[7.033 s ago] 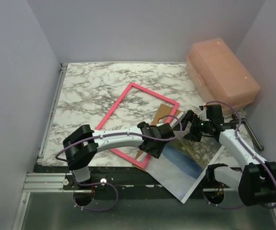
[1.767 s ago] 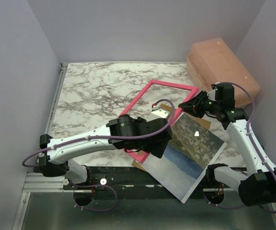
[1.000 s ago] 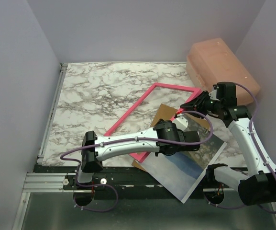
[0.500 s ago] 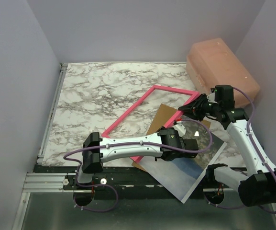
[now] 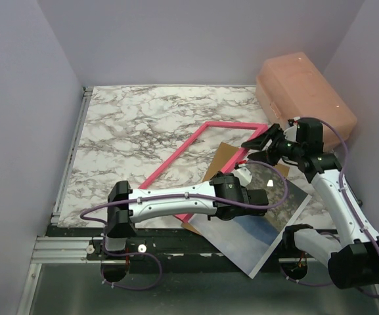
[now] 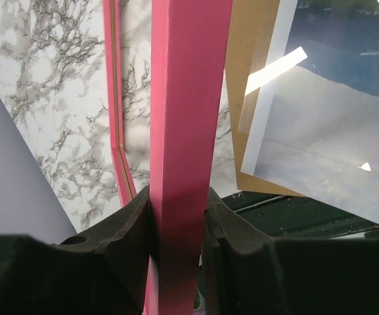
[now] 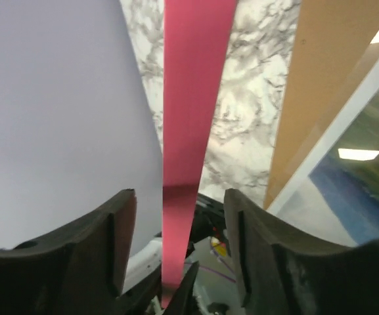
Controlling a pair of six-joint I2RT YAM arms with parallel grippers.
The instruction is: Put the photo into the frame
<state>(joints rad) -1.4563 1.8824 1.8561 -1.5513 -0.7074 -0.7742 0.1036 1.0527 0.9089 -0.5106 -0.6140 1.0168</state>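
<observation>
Marble bench (image 5: 123, 131), lilac walls, salmon box (image 5: 304, 98) at the far right. Frame (image 5: 175, 155) is mid-bench, pink side up, its right rail over the brown backing board (image 5: 223, 161). Left claw (image 6: 179, 216) is clamped on that rail at the near end. Right claw (image 7: 179, 216) straddles it further up, jaws apart, no contact. Photo (image 5: 261, 223) lies picture-up on the board, near right, overhanging the bench edge. Suggest one claw pins the frame while the other regrasps. Square frame to photo before lowering; don't drag the sheet.
</observation>
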